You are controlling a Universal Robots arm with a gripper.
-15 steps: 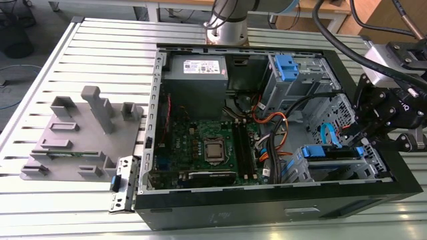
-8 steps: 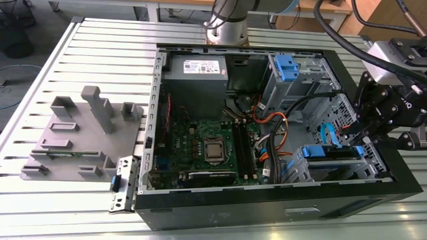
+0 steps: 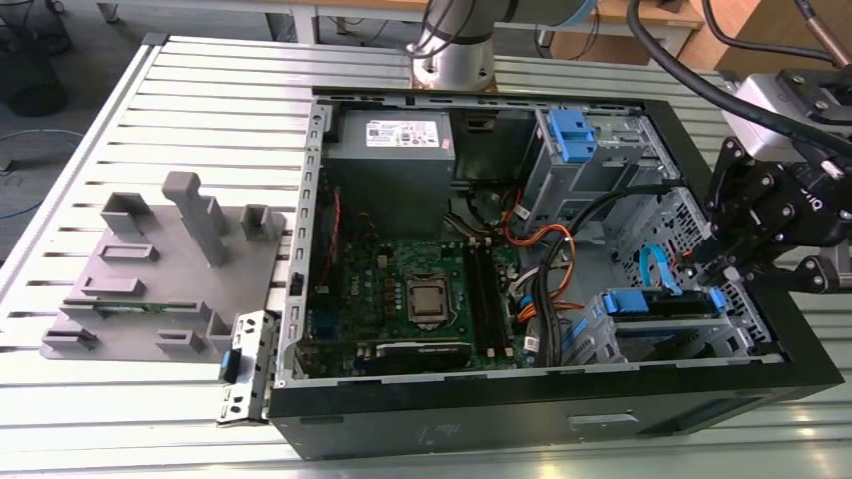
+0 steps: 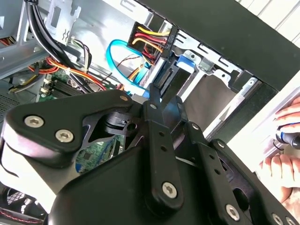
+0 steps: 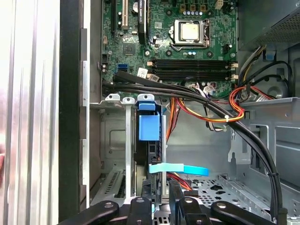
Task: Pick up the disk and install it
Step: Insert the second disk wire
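The gripper [image 3: 729,267] hangs over the drive cage at the front corner of the open computer case [image 3: 533,419], toward the exterior view's right. In the first wrist view the black fingers [image 5: 140,208] stand close on either side of the upper edge of the disk [image 5: 150,154], and in the second wrist view the gripper [image 4: 157,96] has its slim finger tips apart just above that same dark edge; the jaws are not clamped on the disk. The disk stands on edge inside the cage, down between the grey metal walls beside the case's front panel. From the exterior view the disk [image 3: 659,305] shows as a dark slab framed in a blue plastic bracket with blue tabs at its ends; in the first wrist view a blue tab faces the camera and a light blue flat cable [image 5: 180,168] crosses just in front of it. In the second wrist view the disk [image 4: 180,70] sits below a bundle of red, yellow and black wires. The motherboard [image 3: 413,289] lies beside the cage, and a second blue bracket [image 3: 569,135] sits in the upper bay. A grey fixture [image 3: 167,264] rests on the slatted worktop [image 3: 200,100], well apart. A person's hand [image 4: 283,154] shows beside the case.
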